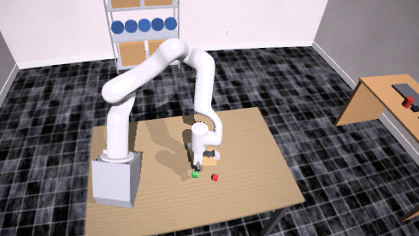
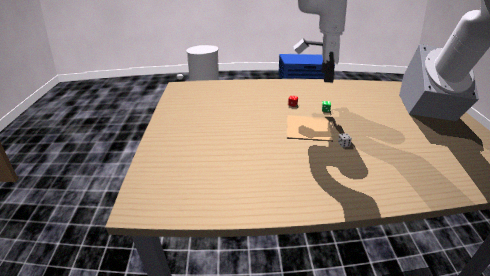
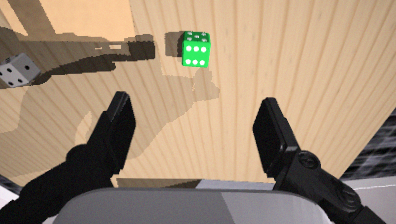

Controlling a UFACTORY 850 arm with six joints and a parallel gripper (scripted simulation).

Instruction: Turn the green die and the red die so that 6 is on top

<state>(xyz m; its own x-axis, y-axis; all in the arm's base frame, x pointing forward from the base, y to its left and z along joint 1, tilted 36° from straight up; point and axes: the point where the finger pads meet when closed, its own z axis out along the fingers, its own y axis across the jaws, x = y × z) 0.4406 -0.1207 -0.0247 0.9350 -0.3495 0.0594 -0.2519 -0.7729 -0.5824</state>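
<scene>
The green die [image 1: 195,174] [image 2: 326,106] [image 3: 196,49] lies flat on the bare table, just off a corner of the tan mat [image 1: 210,162] [image 2: 306,128] [image 3: 95,17]. The red die [image 1: 215,177] [image 2: 293,101] lies on the table a little farther from the mat. The white die [image 2: 344,140] [image 3: 17,70] sits on the table at the mat's other side. My gripper [image 1: 197,164] [image 2: 328,75] [image 3: 195,110] is open wide and empty. It hangs above the table, near the green die and apart from it.
The robot's grey base [image 1: 115,179] [image 2: 435,95] stands on the table's edge. A white cylinder [image 2: 202,62] and a blue crate [image 2: 300,66] stand on the floor beyond the table. The table's edge [image 3: 370,135] is close to the dice.
</scene>
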